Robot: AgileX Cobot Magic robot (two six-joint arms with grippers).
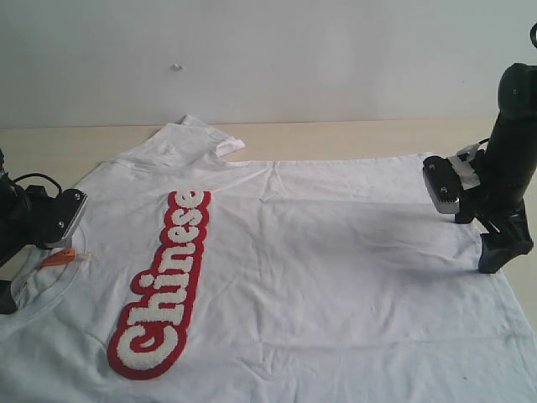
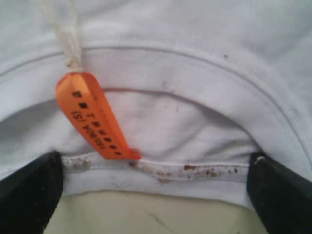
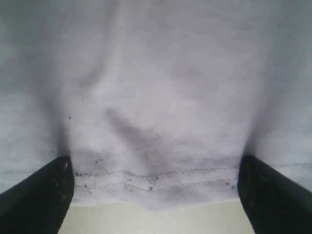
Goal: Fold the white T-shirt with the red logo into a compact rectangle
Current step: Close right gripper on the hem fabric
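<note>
White T-shirt (image 1: 319, 269) flat on the bench (image 1: 336, 134), both ends straddled!
Red logo (image 1: 164, 285) faces up; left gripper (image 2: 153, 165) gapes over the collar (image 2: 195, 73) by the orange tag (image 2: 92, 114) at the left edge, right gripper (image 3: 156, 168) over the hem (image 3: 156, 184) opposite, neither gripping. A snatch at one layer only could skew the fold. Pale wood, bare white wall (image 1: 336, 50) behind.
</note>
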